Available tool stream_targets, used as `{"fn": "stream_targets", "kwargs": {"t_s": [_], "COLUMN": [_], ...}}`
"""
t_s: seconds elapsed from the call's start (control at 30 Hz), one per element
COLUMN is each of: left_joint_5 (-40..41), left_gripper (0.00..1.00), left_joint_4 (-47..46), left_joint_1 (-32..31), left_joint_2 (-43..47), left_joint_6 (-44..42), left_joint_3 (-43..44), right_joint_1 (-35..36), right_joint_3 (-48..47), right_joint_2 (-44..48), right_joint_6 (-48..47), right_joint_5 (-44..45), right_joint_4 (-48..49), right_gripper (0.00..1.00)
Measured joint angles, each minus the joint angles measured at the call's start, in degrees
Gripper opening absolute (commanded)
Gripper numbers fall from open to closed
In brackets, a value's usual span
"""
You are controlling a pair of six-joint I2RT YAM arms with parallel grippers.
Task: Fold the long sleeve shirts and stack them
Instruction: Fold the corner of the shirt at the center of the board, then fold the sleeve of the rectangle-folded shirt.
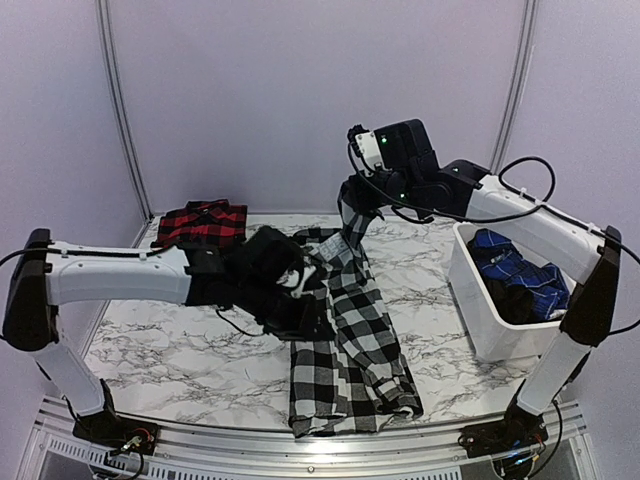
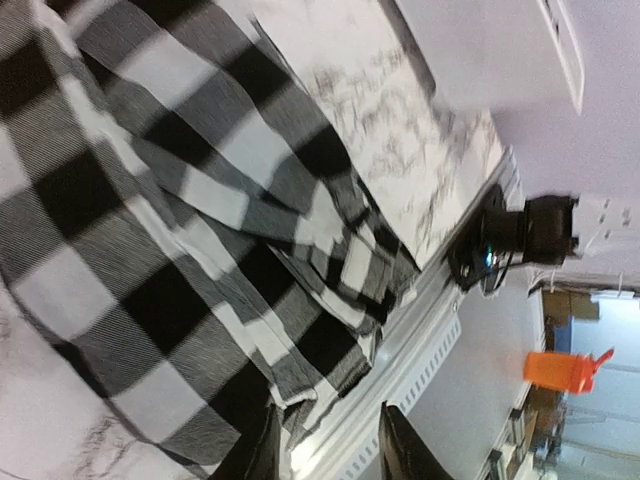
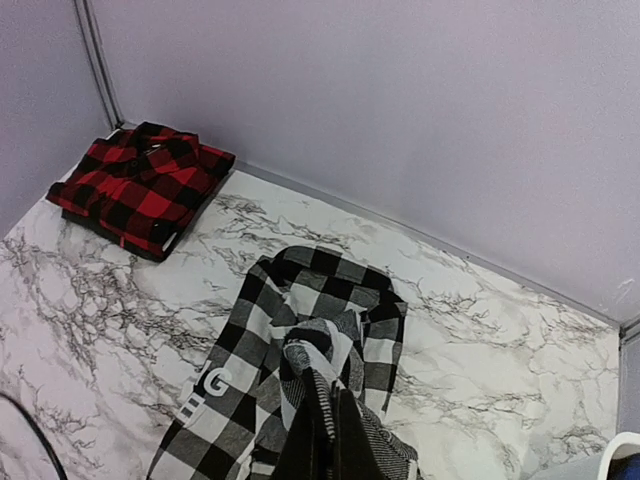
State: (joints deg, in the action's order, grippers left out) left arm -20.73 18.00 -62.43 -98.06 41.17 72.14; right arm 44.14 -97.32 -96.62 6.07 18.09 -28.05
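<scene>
The black-and-white check shirt [image 1: 345, 340] lies lengthwise down the middle of the table, its hem at the near edge. My right gripper [image 1: 357, 208] is shut on a bunch of its fabric near the collar end and holds it raised. In the right wrist view the gripper [image 3: 330, 400] pinches that cloth [image 3: 320, 350], and white block letters [image 3: 205, 388] show on the shirt. My left gripper [image 1: 305, 305] hovers over the shirt's left edge. In the left wrist view the gripper [image 2: 328, 418] is open, with the shirt's hem [image 2: 300, 375] by its left finger. The red-and-black shirt [image 1: 203, 222] lies folded at the back left.
A white bin [image 1: 478, 310] holding blue check clothing [image 1: 520, 275] stands at the right. The metal rail of the table's near edge [image 1: 320, 450] runs just below the shirt's hem. The back wall stands close behind the table.
</scene>
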Motion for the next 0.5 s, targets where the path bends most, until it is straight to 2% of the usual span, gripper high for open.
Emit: {"fn": "stream_targets", "kwargs": {"t_s": [0.13, 0.23, 0.4, 0.5], "left_joint_5": [3.4, 6.1, 9.5, 10.6], "left_gripper": [0.32, 0.33, 0.31, 0.30], "left_joint_4": [-0.4, -0.5, -1.0, -2.2], "left_joint_1": [10.2, 17.7, 25.9, 29.2], "left_joint_2": [6.1, 6.1, 0.0, -7.6], "left_joint_6": [1.7, 1.9, 1.5, 0.7], "left_joint_3": [-3.0, -3.5, 0.3, 6.3], "right_joint_1": [2.1, 3.3, 4.6, 5.2], "right_joint_3": [0.0, -1.6, -6.6, -8.0], "right_joint_2": [1.1, 1.2, 0.4, 0.2], "right_joint_6": [1.5, 2.1, 2.5, 2.8], "right_joint_5": [-2.1, -3.8, -4.6, -5.0], "right_joint_4": [-0.1, 0.1, 0.2, 0.3], "right_gripper": [0.00, 0.00, 0.00, 0.00]}}
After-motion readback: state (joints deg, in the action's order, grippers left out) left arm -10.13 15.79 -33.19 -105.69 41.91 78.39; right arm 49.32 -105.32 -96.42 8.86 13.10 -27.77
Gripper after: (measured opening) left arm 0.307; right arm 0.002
